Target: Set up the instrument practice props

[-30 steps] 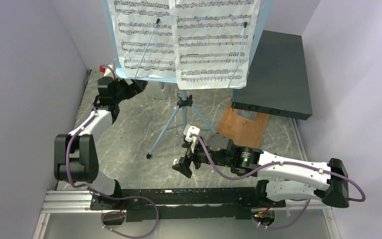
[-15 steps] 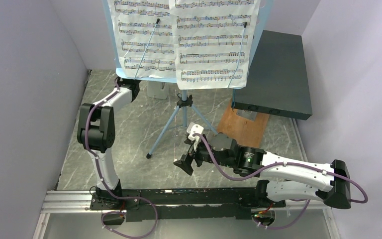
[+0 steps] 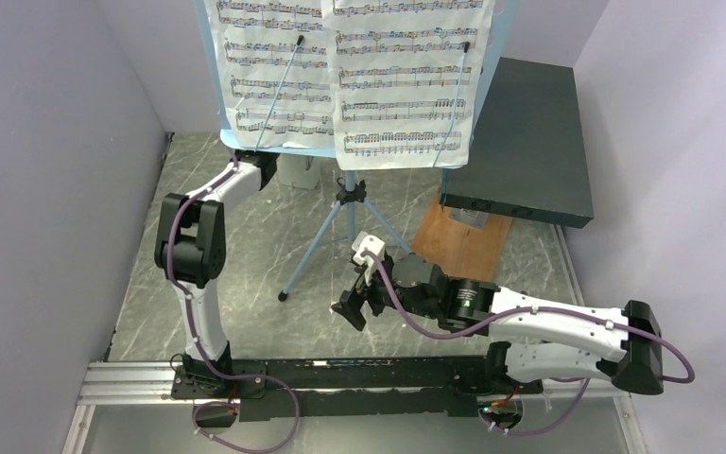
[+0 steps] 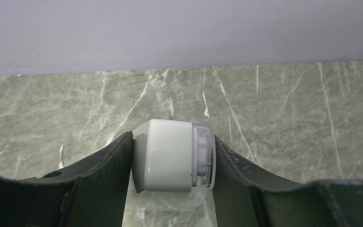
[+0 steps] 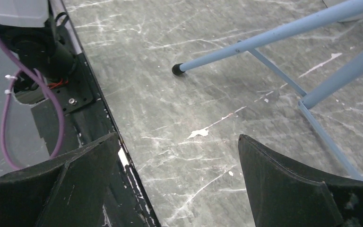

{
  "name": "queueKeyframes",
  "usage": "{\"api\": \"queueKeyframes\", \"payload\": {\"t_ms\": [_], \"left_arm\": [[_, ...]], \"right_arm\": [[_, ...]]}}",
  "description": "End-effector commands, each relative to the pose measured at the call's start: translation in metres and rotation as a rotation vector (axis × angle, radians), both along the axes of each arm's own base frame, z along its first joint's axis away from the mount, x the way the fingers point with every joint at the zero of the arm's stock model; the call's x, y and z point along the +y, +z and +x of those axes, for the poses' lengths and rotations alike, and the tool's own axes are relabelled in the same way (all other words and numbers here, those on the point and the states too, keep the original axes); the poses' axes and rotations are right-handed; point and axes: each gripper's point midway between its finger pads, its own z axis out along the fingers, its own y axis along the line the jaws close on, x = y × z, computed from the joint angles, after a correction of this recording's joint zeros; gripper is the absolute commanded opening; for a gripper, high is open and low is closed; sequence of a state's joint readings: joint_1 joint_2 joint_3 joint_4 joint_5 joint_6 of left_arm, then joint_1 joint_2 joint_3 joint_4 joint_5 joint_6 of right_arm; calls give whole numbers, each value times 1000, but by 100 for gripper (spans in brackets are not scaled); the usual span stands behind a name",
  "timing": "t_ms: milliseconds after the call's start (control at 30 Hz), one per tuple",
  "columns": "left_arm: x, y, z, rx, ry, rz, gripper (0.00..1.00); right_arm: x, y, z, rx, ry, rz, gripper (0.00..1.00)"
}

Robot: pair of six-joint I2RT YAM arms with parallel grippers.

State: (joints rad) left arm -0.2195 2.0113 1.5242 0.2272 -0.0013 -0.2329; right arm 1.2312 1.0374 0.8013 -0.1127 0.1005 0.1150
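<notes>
Metronome (image 4: 168, 156) snug between left jaws

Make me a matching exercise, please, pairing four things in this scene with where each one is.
1. metronome
2. sheet-music pages
3. dark box
4. right end effector

A. on the wooden board
B. open, over bare table near a tripod foot
C. gripped by the left end effector
D. on the music stand

Pairs: 1-C, 2-D, 3-A, 4-B
</notes>
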Motion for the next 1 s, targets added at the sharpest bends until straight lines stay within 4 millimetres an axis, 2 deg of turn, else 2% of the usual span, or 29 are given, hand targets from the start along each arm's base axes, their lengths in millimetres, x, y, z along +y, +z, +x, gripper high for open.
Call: {"api": "queueKeyframes", "payload": {"t_ms": [0, 67, 167, 267, 300, 333, 433, 533, 633, 800, 967], "left_arm": [[26, 5, -30, 59, 44, 128, 38], [36, 4, -44, 87, 71, 166, 32], [53, 8, -68, 107, 111, 222, 28], [77, 7, -100, 163, 183, 280, 22], [84, 1, -112, 185, 194, 296, 20], [91, 8, -124, 184, 210, 301, 19], [119, 11, -164, 251, 305, 336, 16], [145, 10, -211, 324, 378, 346, 15], [166, 19, -248, 328, 412, 316, 13], [175, 35, -286, 329, 408, 314, 12], [171, 31, -303, 354, 395, 277, 11]], "right_arm": [[5, 15, 12, 10, -83, 56, 99], [7, 16, 14, 20, -97, 76, 99], [10, 15, 14, 31, -103, 93, 99], [13, 12, 15, 42, -103, 88, 99], [14, 10, 15, 46, -105, 84, 99], [15, 9, 15, 50, -105, 85, 99], [17, 7, 16, 57, -106, 85, 99], [16, 2, 20, 69, -133, 76, 99], [14, -3, 26, 80, -171, 77, 99], [17, -13, 38, 115, -203, 49, 99], [29, -25, 52, 143, -260, -3, 100]]}}
